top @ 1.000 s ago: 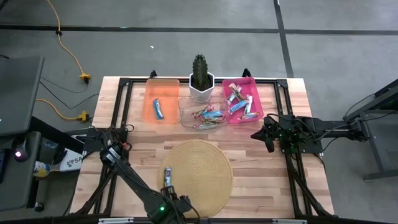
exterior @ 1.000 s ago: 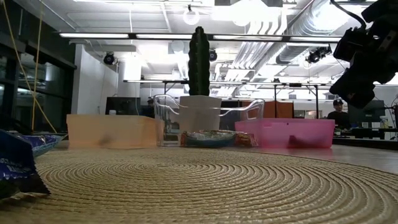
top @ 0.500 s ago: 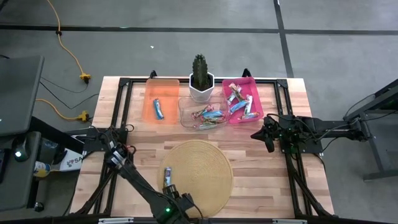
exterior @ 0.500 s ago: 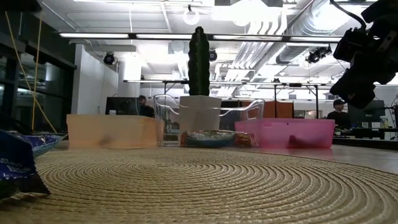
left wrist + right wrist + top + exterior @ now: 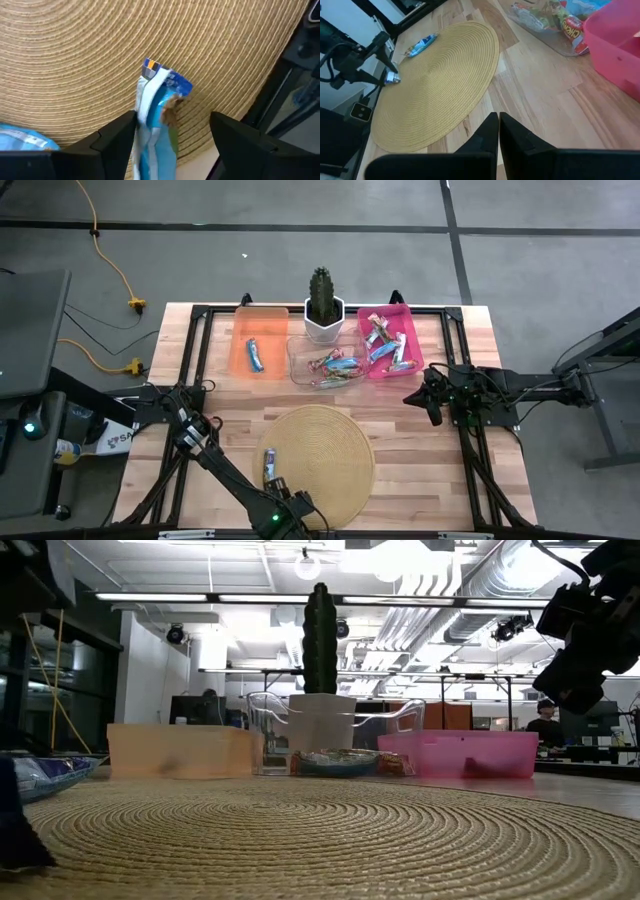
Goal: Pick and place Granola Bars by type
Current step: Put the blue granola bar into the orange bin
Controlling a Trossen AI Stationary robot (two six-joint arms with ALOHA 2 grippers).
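A blue-and-white granola bar (image 5: 159, 107) lies beside one finger of the left gripper (image 5: 172, 131), jaws apart, on the woven mat (image 5: 330, 445) at its 7 o'clock edge. A second bar (image 5: 421, 44) lies nearby. Wrapper print cannot be read. The right gripper (image 5: 498, 131), jaws together, waits at 3 o'clock.

Between the spread fingers (image 5: 115, 136) of the left gripper (image 5: 172, 135) lies a blue bar (image 5: 157, 115); it sits against one finger. Under the fingers lies the woven mat (image 5: 335, 445), with another blue bar (image 5: 421, 44) close beside them. The right gripper (image 5: 428, 406) has its fingers pressed together over bare table (image 5: 420, 460). Ahead of them the mat's middle lies open; the pink bin (image 5: 405, 350) and clear bin (image 5: 300, 365) stand nearby.
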